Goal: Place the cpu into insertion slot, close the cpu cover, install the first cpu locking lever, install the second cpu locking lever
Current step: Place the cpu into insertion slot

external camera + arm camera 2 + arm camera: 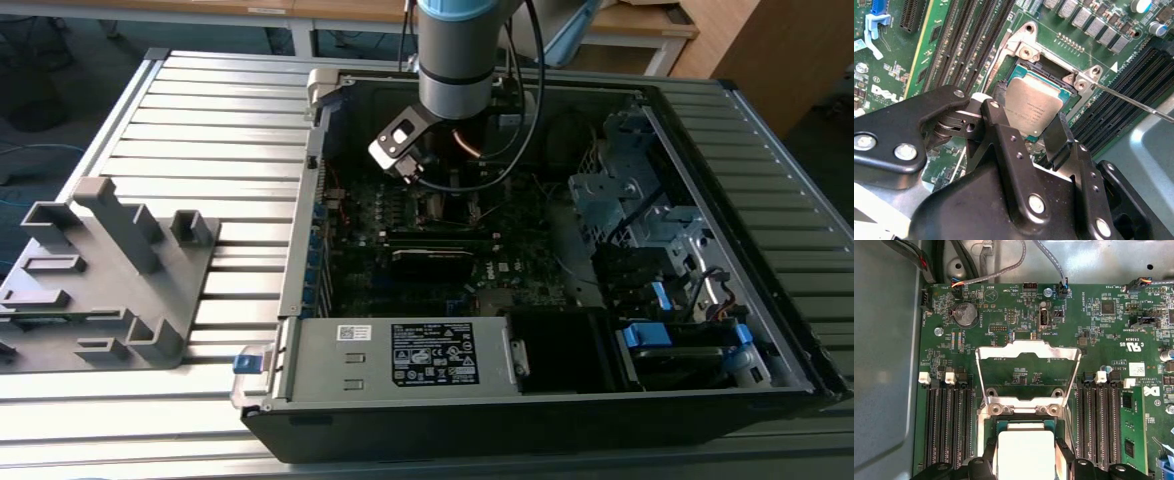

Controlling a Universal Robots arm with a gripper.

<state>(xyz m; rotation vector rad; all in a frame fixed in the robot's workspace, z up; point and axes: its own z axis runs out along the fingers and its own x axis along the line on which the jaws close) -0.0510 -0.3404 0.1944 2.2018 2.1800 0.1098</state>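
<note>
My gripper [1029, 122] is shut on the cpu [1034, 107], a flat square chip with a dull grey metal top. One black finger [996, 112] presses on each of two opposite edges. The chip sits low over the insertion slot [1056, 80], whose dark edge and silvery rim show around it. In the first wrist view the cpu [1025, 452] lies between the fingertips [990, 456], just past the slot's rim [1026, 411]. The cpu cover [1026, 350], a thin silvery frame, stands swung open beyond the slot. A thin metal lever [1134, 102] sticks out from the slot's corner. In the exterior view the gripper [407, 168] reaches down into the computer case.
Black memory slots [949, 425] flank the socket on both sides on the green motherboard [1104, 340]. Cables [984, 275] run along the board's far edge. The open computer case [534, 400] lies on a slatted table, with a grey fixture [107, 270] at the exterior view's left.
</note>
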